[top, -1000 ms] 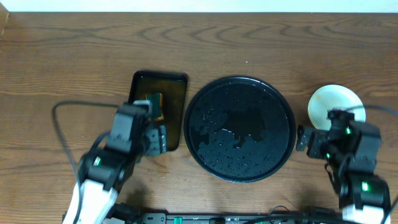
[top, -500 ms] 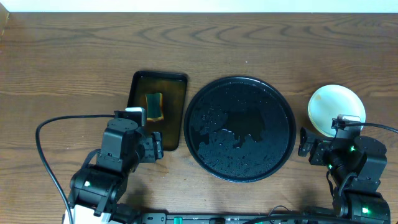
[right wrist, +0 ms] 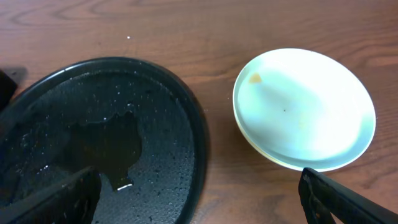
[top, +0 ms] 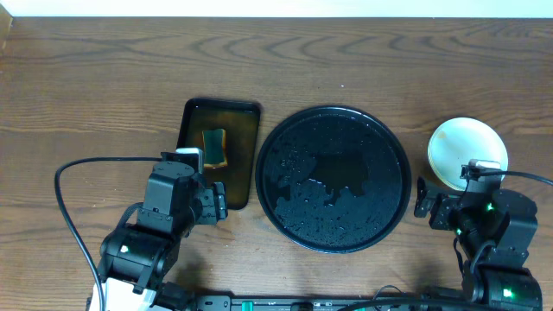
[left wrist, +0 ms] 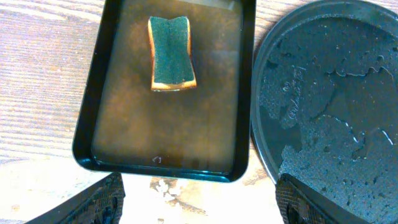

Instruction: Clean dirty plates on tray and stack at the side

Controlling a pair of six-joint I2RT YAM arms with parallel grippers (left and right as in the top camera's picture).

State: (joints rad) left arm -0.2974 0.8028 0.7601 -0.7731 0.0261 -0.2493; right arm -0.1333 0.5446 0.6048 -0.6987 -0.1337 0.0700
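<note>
Black tray (top: 363, 147) wet — sponge (top: 214, 148) in brown tray (top: 244, 138).

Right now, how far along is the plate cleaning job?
Looks nearly finished. Done: the tray is wet and bare; the plates sit stacked on the table to its right, and the sponge lies in the small tray. In hand: nothing; the left pincer and right pincer are open and empty. Left: perhaps a tan speck on the top plate; the stack count is unclear.
</note>
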